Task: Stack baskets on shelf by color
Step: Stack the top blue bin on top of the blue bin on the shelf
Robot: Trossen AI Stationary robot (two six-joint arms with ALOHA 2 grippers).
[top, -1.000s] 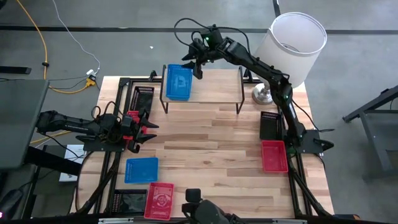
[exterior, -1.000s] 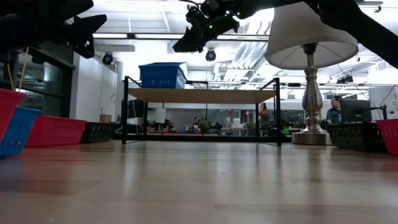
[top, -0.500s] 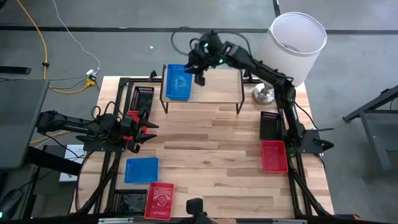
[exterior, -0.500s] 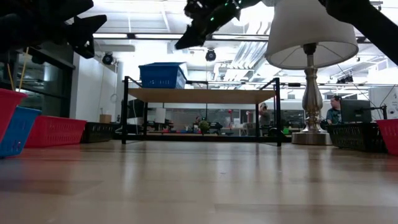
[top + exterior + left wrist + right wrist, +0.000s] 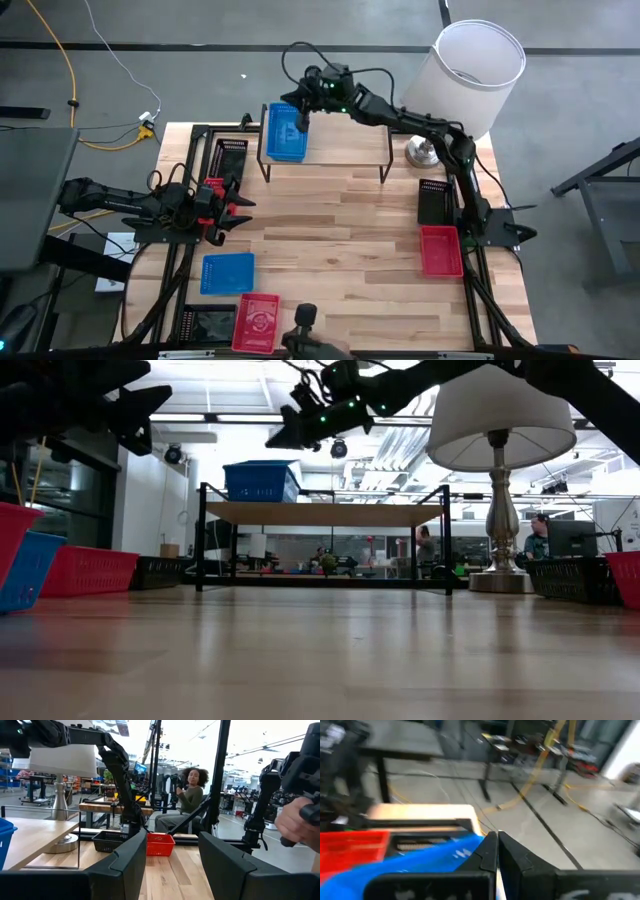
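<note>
A blue basket (image 5: 286, 132) stands on the left end of the shelf (image 5: 340, 140); the low view shows it (image 5: 261, 480) on the plank (image 5: 320, 513). My right gripper (image 5: 303, 122) is shut and empty, above the basket's right side and clear of it in the low view (image 5: 280, 440). Its wrist view (image 5: 497, 845) shows the blue basket (image 5: 430, 862) below. My left gripper (image 5: 238, 205) is open and empty at the table's left edge, also seen in its wrist view (image 5: 172, 865). A blue basket (image 5: 228, 272) and a red one (image 5: 256, 322) lie on the table at the near left.
A red basket (image 5: 441, 250) and a black one (image 5: 433, 200) lie at the table's right edge, and a black one (image 5: 232, 158) at the far left. A lamp (image 5: 478, 65) stands at the far right corner. A person (image 5: 192, 795) sits beyond the table.
My right gripper has gone toward the table's left edge and has turned, from beside the blue basket on the shelf to above its right side.
</note>
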